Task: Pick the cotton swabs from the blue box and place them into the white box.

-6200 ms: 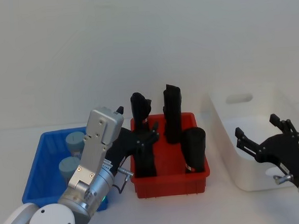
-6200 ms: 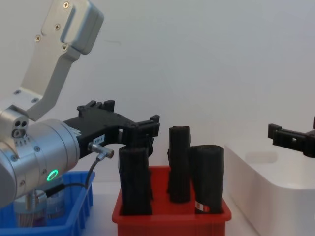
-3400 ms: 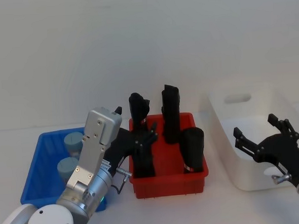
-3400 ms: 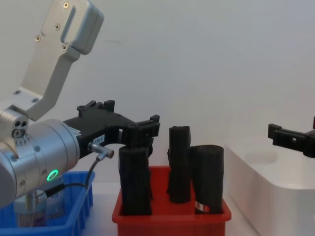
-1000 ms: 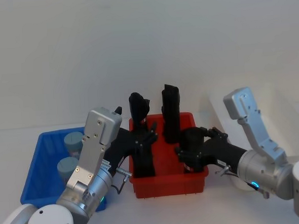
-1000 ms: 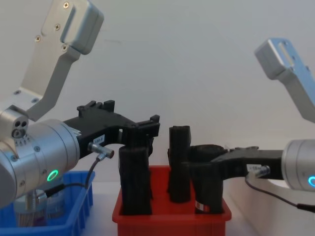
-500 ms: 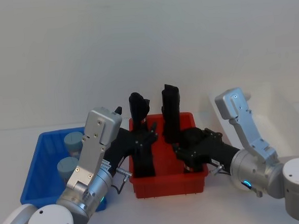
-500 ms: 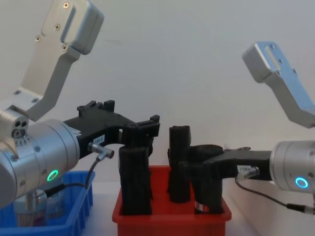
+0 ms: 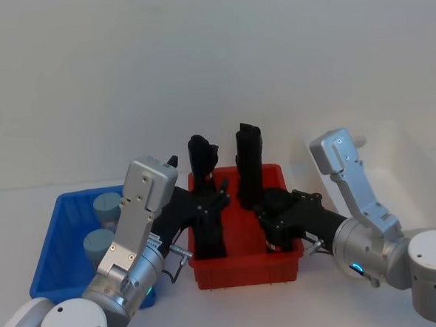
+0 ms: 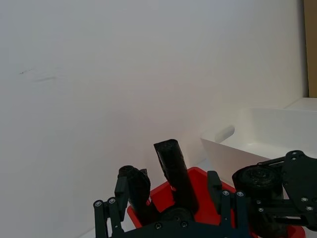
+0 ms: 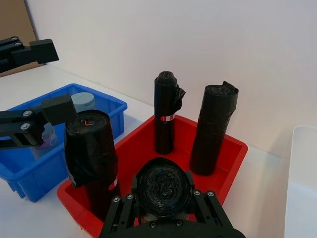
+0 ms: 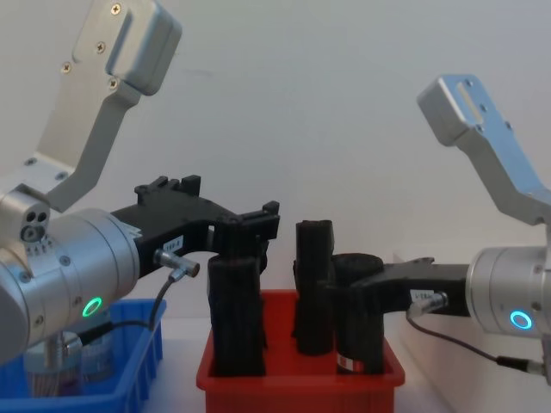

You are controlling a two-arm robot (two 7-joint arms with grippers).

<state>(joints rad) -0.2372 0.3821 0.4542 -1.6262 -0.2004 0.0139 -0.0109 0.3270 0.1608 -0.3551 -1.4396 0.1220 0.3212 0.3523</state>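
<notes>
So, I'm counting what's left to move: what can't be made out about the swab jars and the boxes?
Blue box, head view: the left arm covers its right side, so jars beyond the two visible cotton swabs could hide there.
White box, head view: the right arm, with the right gripper at a black roll, covers most of it; contents unseen.
Jar labels, every view: too small to read.

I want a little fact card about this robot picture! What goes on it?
cotton swabs: two jars, both in the blue box
white box: to the right of the red bin
red bin: four black rolls standing up
left pincer: open, near the top of the front left roll
right pincer: around the front right roll
job so far: no jar picked up yet
</notes>
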